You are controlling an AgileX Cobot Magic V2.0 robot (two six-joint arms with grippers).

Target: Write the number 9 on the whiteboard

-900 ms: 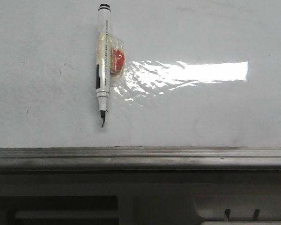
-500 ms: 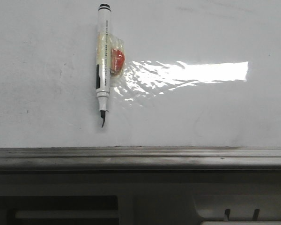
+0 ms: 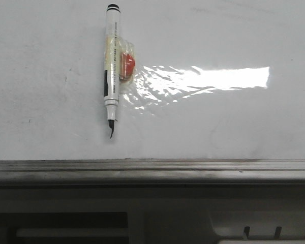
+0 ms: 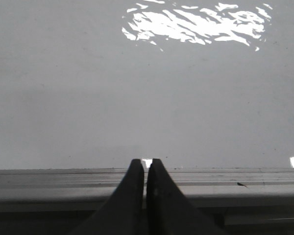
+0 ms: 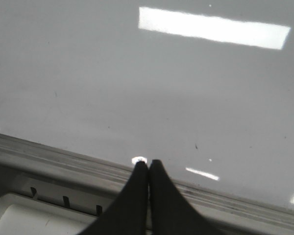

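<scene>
No 9 on the whiteboard (image 3: 218,127) yet. The marker (image 3: 111,71) lies untouched; both my left fingers (image 4: 145,169) and right fingers (image 5: 148,169) are pressed together, empty.

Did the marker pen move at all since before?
No. The marker pen lies in the same spot, its tip just as far above the whiteboard's grey rail.
</scene>
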